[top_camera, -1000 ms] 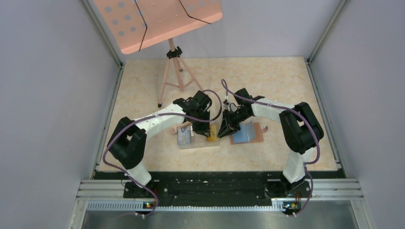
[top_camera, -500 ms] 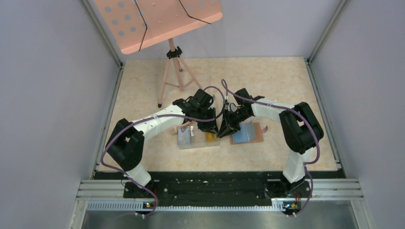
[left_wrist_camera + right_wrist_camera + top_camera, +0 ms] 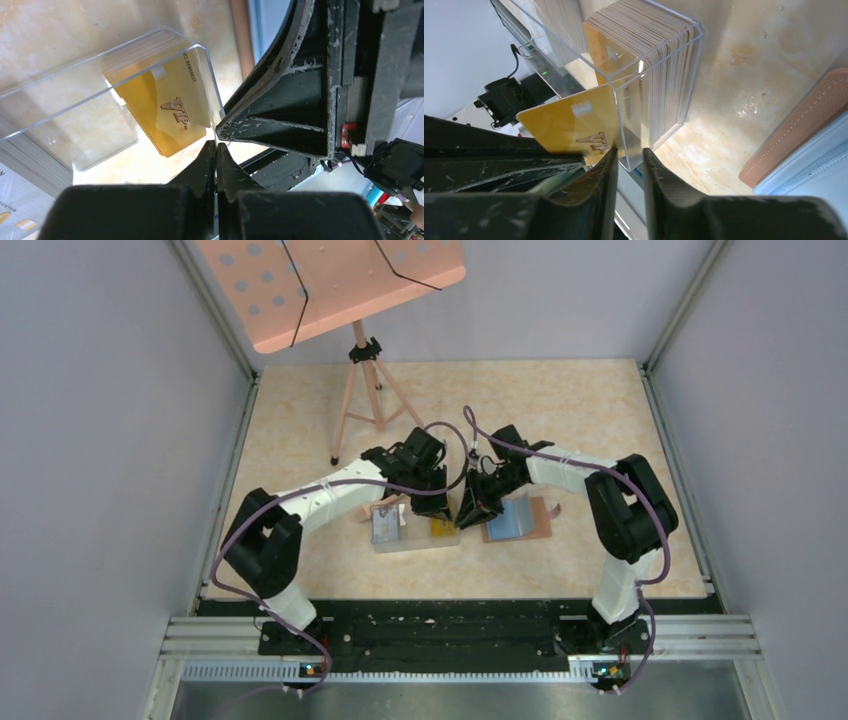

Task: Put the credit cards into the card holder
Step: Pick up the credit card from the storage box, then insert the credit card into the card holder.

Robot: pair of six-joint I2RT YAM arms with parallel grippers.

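– What stands at the back of the counter (image 3: 560,410)?
– A salmon-pink music stand (image 3: 330,285), its perforated tray tilted, on a tripod.
– And nearer the front?
– A brown wallet (image 3: 804,122), lying flat, right of centre.

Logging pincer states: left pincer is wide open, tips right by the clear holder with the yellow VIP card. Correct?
Not quite. The left pincer is shut, not wide open: the left wrist view shows its fingers pressed together. The rest stands: its tips are right by the clear holder with the yellow VIP card.
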